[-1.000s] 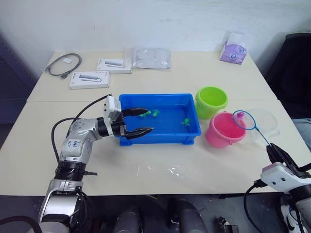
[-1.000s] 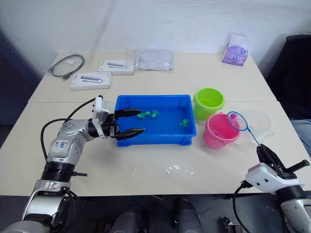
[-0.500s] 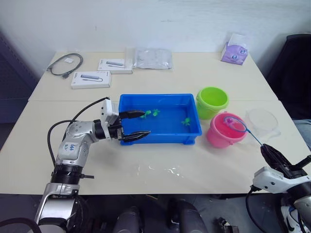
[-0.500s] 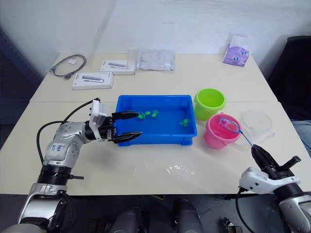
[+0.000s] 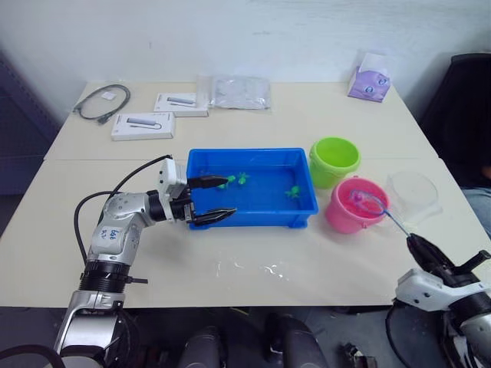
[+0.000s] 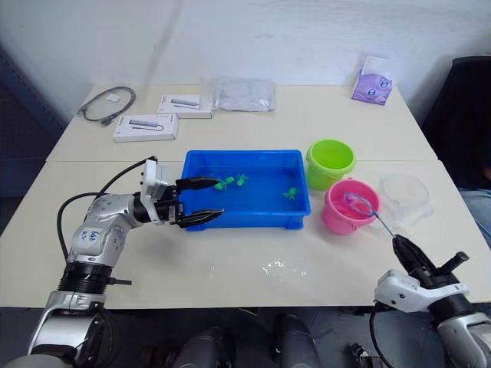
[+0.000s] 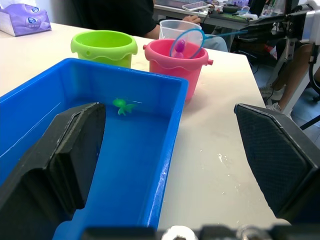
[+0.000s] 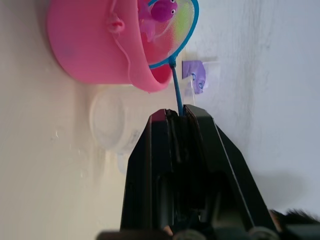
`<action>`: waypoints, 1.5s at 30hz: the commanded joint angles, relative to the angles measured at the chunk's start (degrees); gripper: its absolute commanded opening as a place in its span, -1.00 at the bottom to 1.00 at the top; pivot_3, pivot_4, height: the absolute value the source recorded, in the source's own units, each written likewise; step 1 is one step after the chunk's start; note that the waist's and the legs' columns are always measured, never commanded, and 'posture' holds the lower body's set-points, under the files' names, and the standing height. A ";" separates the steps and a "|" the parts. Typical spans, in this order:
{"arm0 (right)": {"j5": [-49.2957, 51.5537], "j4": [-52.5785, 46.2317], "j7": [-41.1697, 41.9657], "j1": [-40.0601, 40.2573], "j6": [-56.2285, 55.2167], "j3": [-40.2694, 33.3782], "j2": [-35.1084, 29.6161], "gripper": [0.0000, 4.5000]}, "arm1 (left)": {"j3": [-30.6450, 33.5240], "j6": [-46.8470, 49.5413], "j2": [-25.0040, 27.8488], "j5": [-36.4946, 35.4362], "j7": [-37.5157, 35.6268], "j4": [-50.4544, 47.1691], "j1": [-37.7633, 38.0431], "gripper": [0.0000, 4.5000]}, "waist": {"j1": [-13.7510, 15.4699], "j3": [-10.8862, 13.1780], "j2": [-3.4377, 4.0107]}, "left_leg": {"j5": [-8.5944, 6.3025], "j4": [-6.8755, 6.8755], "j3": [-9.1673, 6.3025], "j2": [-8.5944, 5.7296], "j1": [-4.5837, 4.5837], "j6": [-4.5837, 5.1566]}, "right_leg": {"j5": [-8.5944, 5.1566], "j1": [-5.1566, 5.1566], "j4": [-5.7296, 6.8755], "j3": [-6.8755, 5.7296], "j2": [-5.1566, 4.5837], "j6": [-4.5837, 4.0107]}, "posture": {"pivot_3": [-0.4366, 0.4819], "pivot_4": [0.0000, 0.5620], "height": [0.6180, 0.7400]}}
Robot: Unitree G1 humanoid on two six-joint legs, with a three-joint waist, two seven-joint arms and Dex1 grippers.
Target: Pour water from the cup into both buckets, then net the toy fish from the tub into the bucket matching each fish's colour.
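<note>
While the net sits tilted over the mouth of the pink bucket, a magenta fish lies in its mesh. Right gripper pinches the net's thin handle, fingers pressed together on it. Green bucket stands just behind the pink one, clear cup just right of it. Blue tub is left of the buckets, three green fish inside. Left gripper hovers at the tub's left end, fingers spread, holding nothing. White boxes, cable, plastic bag and tissue pack lie along the table's far side.
</note>
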 commanded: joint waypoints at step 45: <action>147.72 15.78 -49.41 -62.55 91.76 25.63 -1.15 -1.00 | 11.48 0.48 8.15 -2.05 7.89 -6.45 7.42 0.97 | -0.28 -0.01 -0.01 | -0.02 0.03 -0.10 0.06 -0.23 0.21 | 0.07 -0.05 0.08 -0.28 -0.17 0.01 | -0.05 -0.47 1.00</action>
